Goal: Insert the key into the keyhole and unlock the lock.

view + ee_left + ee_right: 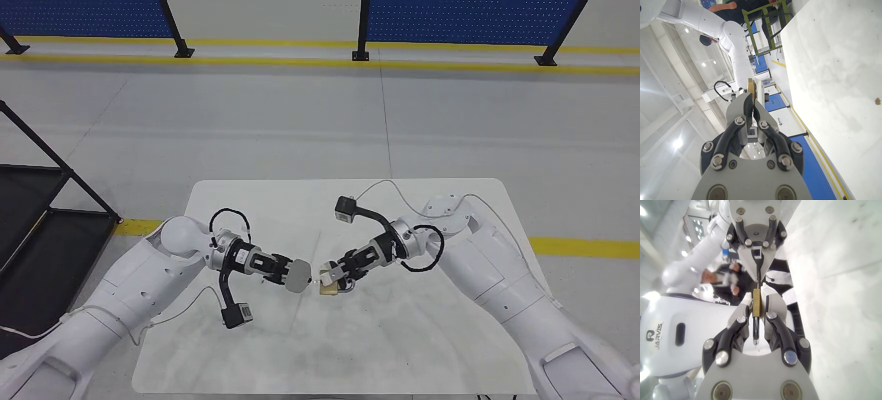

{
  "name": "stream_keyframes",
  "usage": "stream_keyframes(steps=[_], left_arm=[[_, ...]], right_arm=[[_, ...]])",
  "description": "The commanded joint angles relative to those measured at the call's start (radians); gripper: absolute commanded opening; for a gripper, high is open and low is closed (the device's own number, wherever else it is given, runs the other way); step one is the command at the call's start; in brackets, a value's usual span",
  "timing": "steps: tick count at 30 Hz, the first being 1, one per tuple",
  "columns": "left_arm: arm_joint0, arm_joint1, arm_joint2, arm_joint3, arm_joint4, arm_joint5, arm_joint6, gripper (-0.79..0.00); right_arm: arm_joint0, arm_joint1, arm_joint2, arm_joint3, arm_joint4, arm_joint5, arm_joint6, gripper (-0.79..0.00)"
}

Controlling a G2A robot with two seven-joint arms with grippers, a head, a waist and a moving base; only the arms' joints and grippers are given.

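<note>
right jaws clamp the brass lock (756, 302) over the worktop (420, 340); left jaws pinch the key (757, 284), tip right at the lock's end. best align the blade with the keyhole, push straight in, then twist gently.

lock (756, 303): 1 | key (757, 284): 1 | left pincer (752, 102) + right pincer (758, 299): 2 | table (420, 350): 1
</note>
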Motion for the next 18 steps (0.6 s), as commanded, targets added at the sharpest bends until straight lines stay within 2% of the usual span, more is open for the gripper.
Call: stream_keyframes(steps=[1, 18], left_arm=[[0.0, -0.001, 0.0, -0.001, 0.0, 0.0, 0.0, -0.785], [-0.004, -0.008, 0.005, 0.008, -0.004, -0.003, 0.003, -0.785]], right_arm=[[0.0, -0.001, 0.0, 0.001, 0.0, 0.001, 0.001, -0.785], [-0.006, -0.009, 0.013, 0.009, -0.001, 0.009, -0.011, -0.785]])
